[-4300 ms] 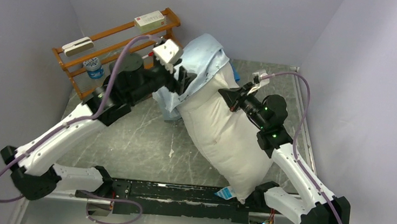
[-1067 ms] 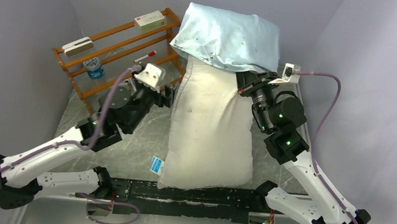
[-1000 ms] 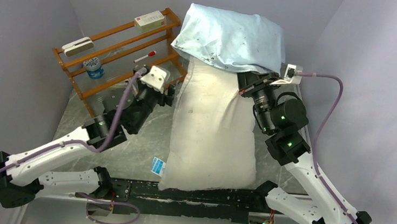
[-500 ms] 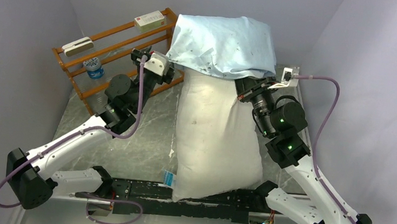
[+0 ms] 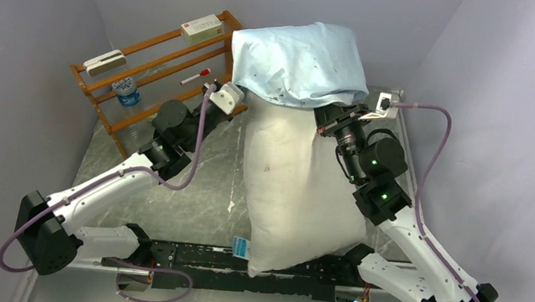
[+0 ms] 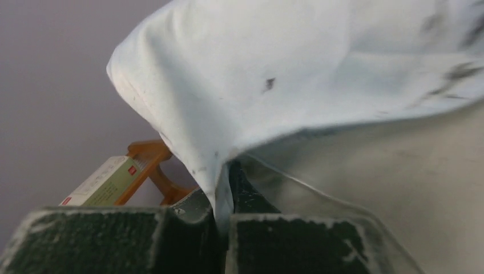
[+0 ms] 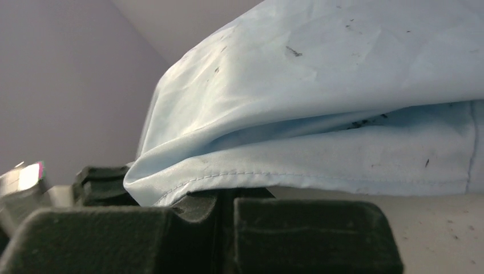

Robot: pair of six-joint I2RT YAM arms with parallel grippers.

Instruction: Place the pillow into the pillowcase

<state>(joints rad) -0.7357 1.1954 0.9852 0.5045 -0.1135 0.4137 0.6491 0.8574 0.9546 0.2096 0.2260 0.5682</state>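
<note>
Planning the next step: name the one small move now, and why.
The left pincer pinches the pillowcase hem, and the right pincer the pillow under it; only the far end of the pillow is covered. So probably draw the left one toward the near edge of the table, pulling it further on.

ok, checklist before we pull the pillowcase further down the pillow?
1. Left gripper shut on the pillowcase hem: ok.
2. Right gripper shut on the pillow under the hem: ok.
3. Pillow far end inside the pillowcase: ok.
4. Pillow fully covered: not ok, most of it is bare.
5. Pillow clear of the base rail: not ok, its near end lies over it.
6. Hem free behind the pillow: cannot tell, hidden.
</note>
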